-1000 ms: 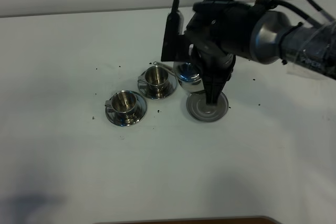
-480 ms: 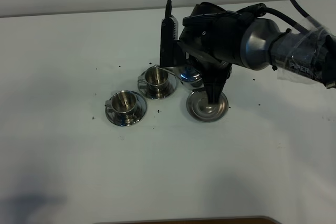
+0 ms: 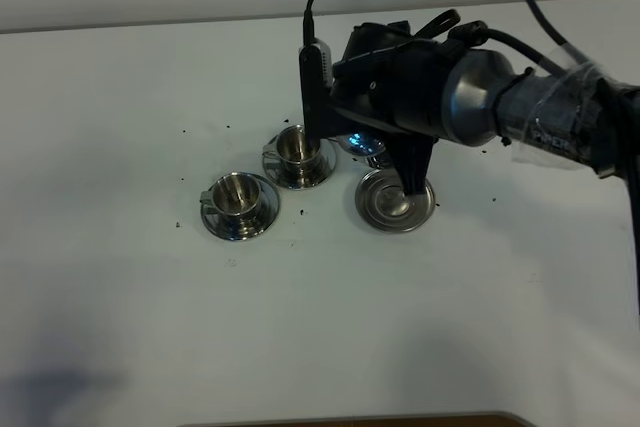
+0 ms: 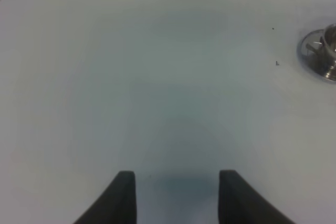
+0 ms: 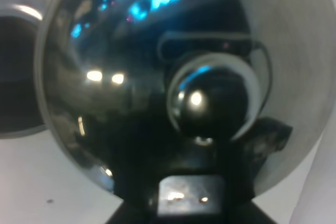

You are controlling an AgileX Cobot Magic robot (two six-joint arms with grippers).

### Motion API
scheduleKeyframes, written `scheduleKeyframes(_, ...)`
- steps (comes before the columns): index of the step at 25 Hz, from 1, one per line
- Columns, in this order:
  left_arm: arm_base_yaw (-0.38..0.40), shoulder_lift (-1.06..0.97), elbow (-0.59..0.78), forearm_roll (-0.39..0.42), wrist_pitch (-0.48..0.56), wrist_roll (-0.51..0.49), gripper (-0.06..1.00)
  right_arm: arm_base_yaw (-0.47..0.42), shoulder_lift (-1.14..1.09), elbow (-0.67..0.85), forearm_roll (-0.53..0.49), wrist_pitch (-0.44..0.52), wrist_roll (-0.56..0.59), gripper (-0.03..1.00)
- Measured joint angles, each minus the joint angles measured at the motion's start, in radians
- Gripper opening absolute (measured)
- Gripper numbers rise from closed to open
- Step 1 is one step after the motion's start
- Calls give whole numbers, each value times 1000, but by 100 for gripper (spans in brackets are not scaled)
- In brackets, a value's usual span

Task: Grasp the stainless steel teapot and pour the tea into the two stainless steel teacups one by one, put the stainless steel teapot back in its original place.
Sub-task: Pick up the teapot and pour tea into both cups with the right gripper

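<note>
The left gripper point(image 4: 176, 179) hung open and empty over the bare table point(image 4: 105, 77), well apart from the cups. The nearer teacup point(image 3: 237, 197) stood on its saucer point(image 3: 214, 223), left of the round base point(image 3: 395, 202), which lay uncovered. The right gripper point(image 3: 405, 175) carried the stainless steel teapot point(image 3: 361, 143) clear of that base; the jaw contact itself was hidden. The pot hung just beside the farther teacup point(image 3: 296, 147), and its handle-to-spout axis appeared to run leftward toward that cup. The right arm was the nearer one. Pouring could not be confirmed.
</note>
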Motion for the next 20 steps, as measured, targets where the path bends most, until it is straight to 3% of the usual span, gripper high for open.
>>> scheduleKeyframes(20, 0, 0, 0, 0, 0, 0, 43, 31, 62, -70, -110, 85, -27, 19)
